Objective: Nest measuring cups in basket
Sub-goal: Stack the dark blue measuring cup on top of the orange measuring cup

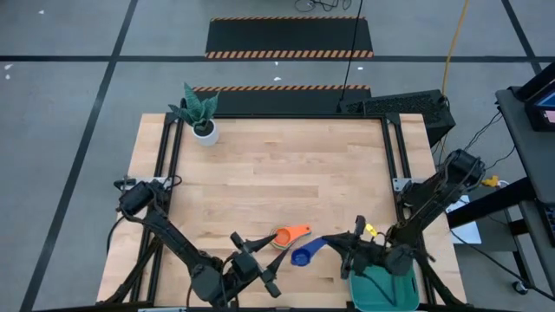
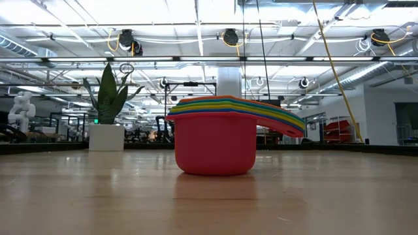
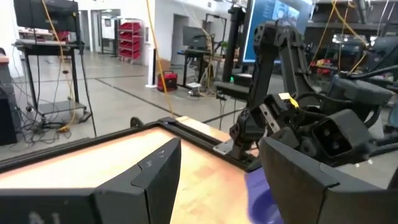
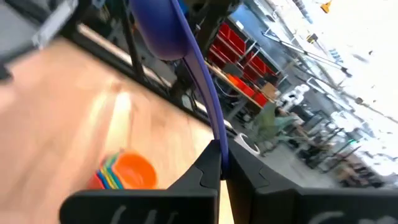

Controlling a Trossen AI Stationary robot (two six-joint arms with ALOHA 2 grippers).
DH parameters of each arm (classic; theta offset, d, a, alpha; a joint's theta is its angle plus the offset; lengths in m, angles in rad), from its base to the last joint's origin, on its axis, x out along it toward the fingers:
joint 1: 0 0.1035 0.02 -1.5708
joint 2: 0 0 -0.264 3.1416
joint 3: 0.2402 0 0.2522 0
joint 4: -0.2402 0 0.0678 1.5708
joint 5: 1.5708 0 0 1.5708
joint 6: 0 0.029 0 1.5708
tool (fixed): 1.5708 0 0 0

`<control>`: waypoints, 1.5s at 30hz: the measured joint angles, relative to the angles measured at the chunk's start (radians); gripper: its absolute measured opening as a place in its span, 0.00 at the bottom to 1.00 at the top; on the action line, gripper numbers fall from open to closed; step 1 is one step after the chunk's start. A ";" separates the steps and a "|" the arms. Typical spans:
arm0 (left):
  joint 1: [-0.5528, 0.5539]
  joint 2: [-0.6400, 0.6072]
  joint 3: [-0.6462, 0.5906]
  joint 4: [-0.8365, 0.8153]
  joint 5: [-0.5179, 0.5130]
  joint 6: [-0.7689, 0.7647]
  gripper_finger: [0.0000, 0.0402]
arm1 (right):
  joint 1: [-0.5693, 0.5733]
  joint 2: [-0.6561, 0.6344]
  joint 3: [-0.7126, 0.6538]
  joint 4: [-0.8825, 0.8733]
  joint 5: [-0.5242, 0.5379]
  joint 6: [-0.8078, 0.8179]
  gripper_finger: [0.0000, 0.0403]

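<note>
Nested cups (image 1: 290, 235) beside basket (image 1: 384, 287)

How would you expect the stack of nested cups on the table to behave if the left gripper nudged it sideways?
The stack of nested cups looks like thin plastic, so probably light and likely to slide on the smooth wooden table. Its handles all jut to one side, so it might pivot. The broad red base cup suggests tipping is unlikely.

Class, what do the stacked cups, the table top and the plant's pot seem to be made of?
Stacked cups: probably plastic, with bright solid colours and a smooth, slightly shiny wall.
Table top: wood, showing pale plank strips and grain.
Plant's pot: plain matte white; plastic or ceramic, cannot tell.
</note>
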 joint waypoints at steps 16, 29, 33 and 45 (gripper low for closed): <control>-0.003 0.000 0.000 -0.154 -0.019 -0.196 0.56 | -0.129 0.339 0.101 -0.029 0.044 -0.404 0.00; -0.001 0.000 0.000 -0.195 -0.019 -0.228 0.56 | -0.208 0.349 0.081 -0.026 0.036 -0.378 0.00; -0.001 0.000 0.000 -0.195 -0.019 -0.202 0.56 | -0.207 0.349 0.053 -0.018 0.029 -0.319 0.00; 0.014 0.000 0.000 -0.196 -0.017 -0.192 0.56 | -0.228 0.349 0.035 -0.028 0.016 -0.310 0.03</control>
